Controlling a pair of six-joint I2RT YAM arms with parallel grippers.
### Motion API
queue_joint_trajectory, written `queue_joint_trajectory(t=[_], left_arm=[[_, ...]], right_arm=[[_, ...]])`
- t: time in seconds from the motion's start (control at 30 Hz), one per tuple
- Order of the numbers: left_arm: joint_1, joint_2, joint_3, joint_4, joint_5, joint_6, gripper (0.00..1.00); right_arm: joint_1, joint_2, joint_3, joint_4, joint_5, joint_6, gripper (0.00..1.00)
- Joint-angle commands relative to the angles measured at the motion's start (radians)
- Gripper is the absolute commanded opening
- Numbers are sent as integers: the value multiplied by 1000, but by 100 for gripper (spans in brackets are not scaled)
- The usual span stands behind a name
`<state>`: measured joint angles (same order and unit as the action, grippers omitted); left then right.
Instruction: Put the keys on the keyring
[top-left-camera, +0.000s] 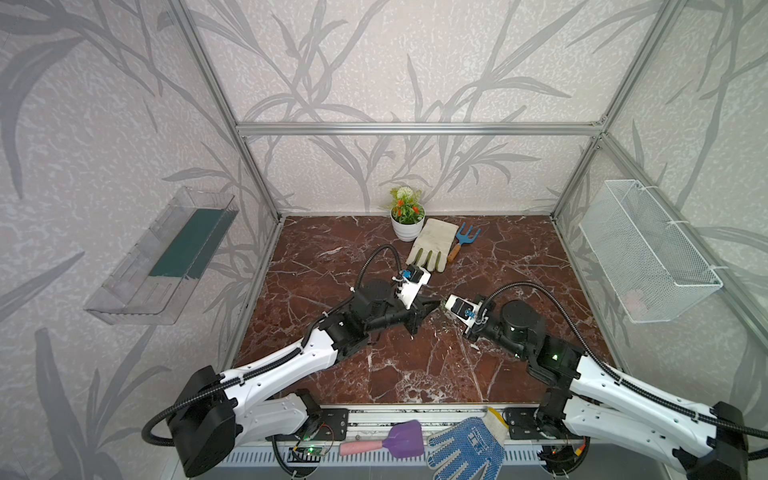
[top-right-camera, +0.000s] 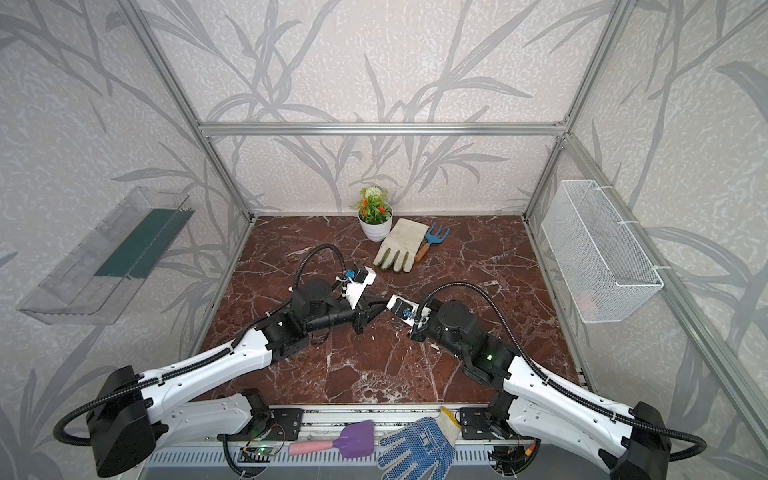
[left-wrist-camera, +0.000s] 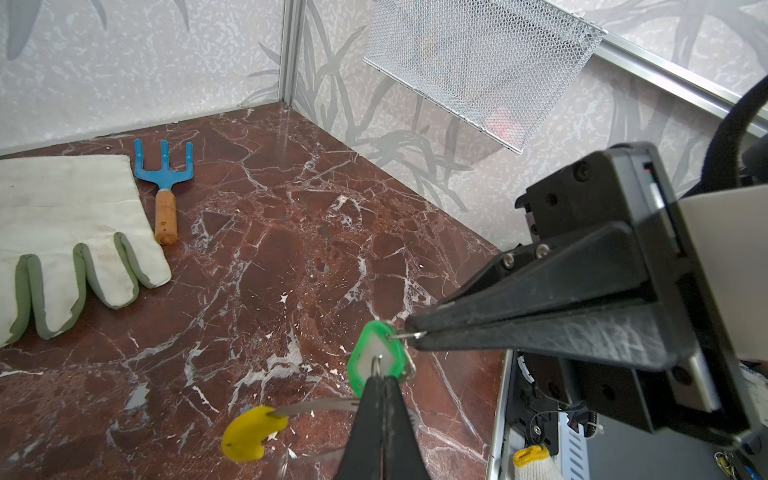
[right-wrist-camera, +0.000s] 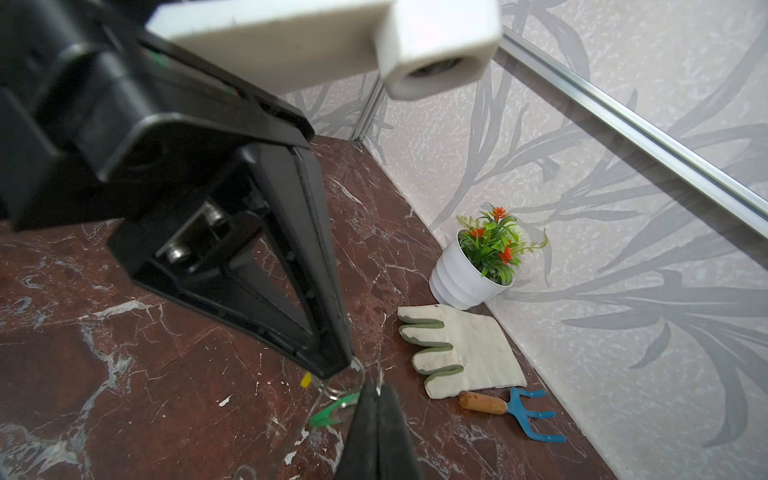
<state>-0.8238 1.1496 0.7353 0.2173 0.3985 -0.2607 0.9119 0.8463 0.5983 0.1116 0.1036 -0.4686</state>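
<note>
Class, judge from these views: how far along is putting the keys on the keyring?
Done: both pieces are gripped. In hand: left gripper shut on the keyring, right gripper pinching the metal loop of the green key tag. Left: threading that loop onto the keyring; it looks unthreaded so far.

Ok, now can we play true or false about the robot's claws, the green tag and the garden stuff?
1. Both grippers are shut. True: the left gripper and the right gripper are both closed.
2. The green key tag lies all alone, with nothing holding it. False: the right gripper pinches its thin metal loop.
3. The keyring has a yellow sleeve on it. True.
4. The little fork beside the white glove is red. False: it is blue with a wooden handle.
5. The plant pot stands by the back wall. True.
</note>
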Motion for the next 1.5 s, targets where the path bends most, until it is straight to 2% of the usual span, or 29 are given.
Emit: queue_joint_trajectory(t=[0.0,0.47,0.8,1.07,1.33,1.47], left_arm=[[-4,-22,12,31,17,21,0],[-5,-32,5,39,7,21,0],[-5,-39,3,31,-41,15,0],[-6,-46,-4,46,-40,10,0],[-6,-60,-53,158,-38,-16,0],[-2,-54,-71,219,-45,-42,0]], right_arm=[[2,-1,-5,21,-4,-5,0],[2,12,-9,8,2,4,0],[3,-9,-23,-1,-30,11,0],[5,9,-17,-21,-98,31,0],[5,18,-19,-15,-107,114,0],[4,-13,-30,1,-57,170,17]])
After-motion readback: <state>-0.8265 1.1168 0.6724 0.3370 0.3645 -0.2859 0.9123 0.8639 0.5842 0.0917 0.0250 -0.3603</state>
